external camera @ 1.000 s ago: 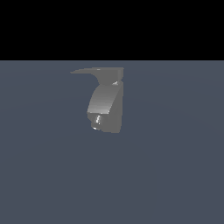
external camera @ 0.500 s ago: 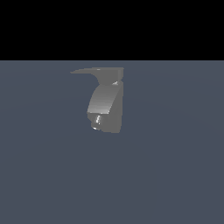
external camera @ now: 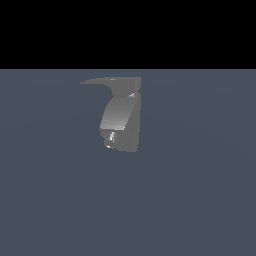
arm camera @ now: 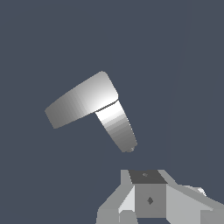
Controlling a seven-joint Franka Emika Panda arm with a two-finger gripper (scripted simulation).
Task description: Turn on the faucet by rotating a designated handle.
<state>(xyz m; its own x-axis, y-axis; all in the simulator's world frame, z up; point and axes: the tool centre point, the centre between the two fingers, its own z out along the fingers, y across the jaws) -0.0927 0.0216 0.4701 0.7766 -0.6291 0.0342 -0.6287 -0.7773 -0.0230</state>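
Note:
The faucet (external camera: 122, 122) is a chunky grey curved body standing on a dark blue-grey floor, with a shiny nozzle (external camera: 111, 137) at its lower end. The handle (external camera: 112, 81) is a thin flat blade on top of it, tapering to a point toward the exterior view's left. In the wrist view the handle (arm camera: 81, 105) shows as a broad pale blade and the faucet body (arm camera: 116, 127) curves away from it. My gripper (arm camera: 148, 177) appears only in the wrist view, its fingers together with nothing between them. It is apart from the faucet, nearest the nozzle end.
The flat blue-grey floor (external camera: 200, 200) stretches all around the faucet. A black band fills the upper part of the exterior view. No arm shows in the exterior view.

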